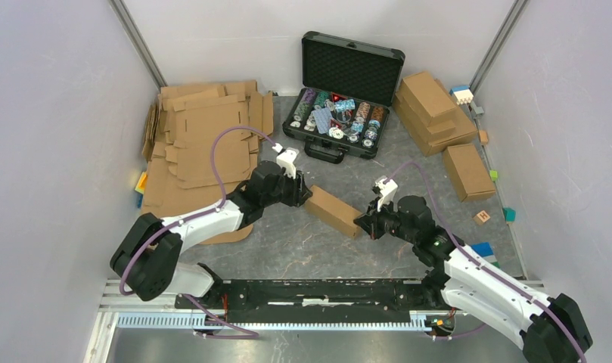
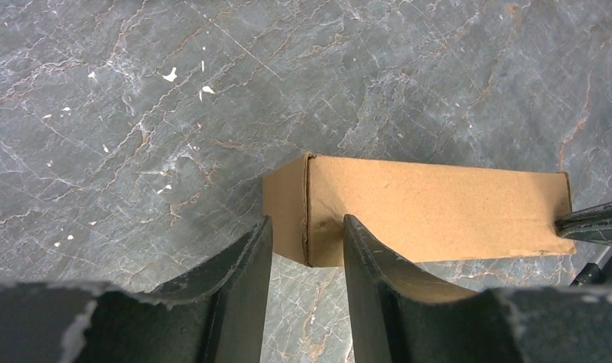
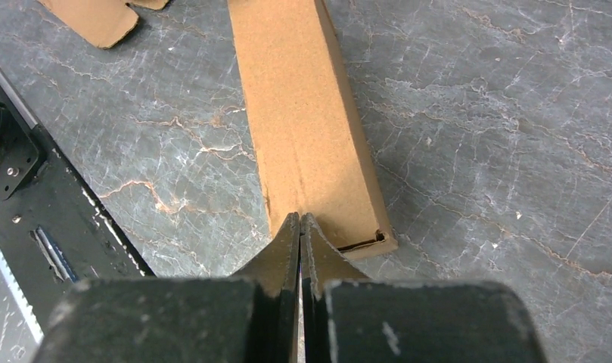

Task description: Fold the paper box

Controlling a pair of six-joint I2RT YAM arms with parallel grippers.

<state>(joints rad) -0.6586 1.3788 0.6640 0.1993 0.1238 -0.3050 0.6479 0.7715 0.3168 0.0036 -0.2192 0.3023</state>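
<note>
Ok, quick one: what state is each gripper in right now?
Left gripper: jaws open, straddling one end of the paper box, apparently not clamping it.
Right gripper: jaws shut, tips against the box's other end, nothing visibly held.

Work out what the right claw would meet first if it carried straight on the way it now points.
The paper box. The right claw is shut and aimed at the box's near end. Its tips look to be at the cardboard edge, perhaps touching it, though depth is hard to judge in the wrist view.

Grey marbled table (image 1: 287,242) with paper box (image 1: 334,211), flat cardboard sheets (image 1: 204,128), chip case (image 1: 352,68), folded boxes (image 1: 427,98).
</note>
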